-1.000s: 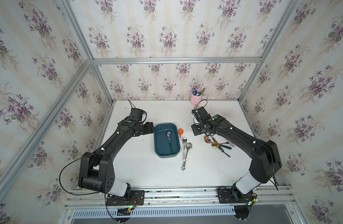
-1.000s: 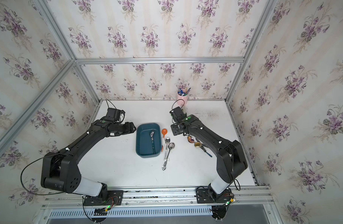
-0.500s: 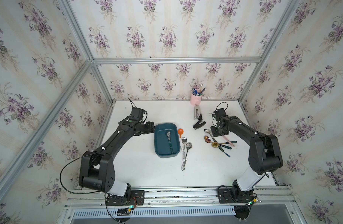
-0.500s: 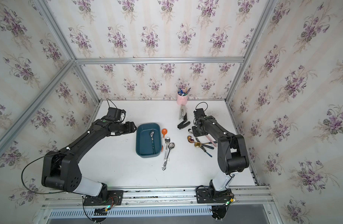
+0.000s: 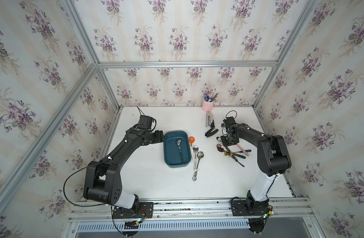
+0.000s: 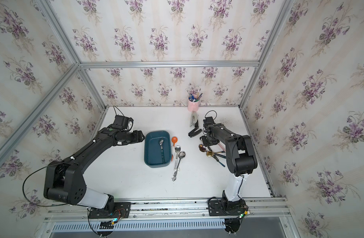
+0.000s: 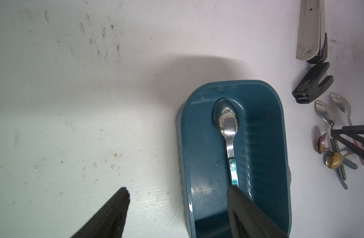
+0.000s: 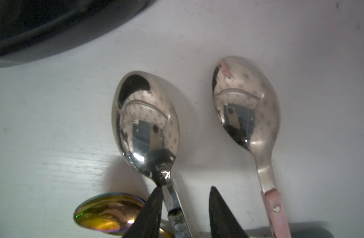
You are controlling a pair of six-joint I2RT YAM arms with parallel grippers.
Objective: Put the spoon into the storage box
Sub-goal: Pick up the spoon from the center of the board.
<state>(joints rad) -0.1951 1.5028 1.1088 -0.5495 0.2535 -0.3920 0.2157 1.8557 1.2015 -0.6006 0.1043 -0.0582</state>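
The right arm (image 5: 265, 144) has swung from beside the dark teal rectangular plastic storage box (image 5: 171, 154) out to the spoon pile on the white bench (image 5: 156, 185), well apart from the box. The box already holds one teal-handled steel spoon (image 5: 179, 145). The left gripper (image 7: 178, 189) gapes wide and empty across the box's side wall. The right gripper (image 8: 185, 188) is partly open and straddles the neck of a steel spoon with a dark speckled handle (image 8: 146, 127); one finger touches it, but it is not clamped. It should close squarely on that handle, clear of the iridescent spoon (image 8: 107, 214) beside it, then lift straight.
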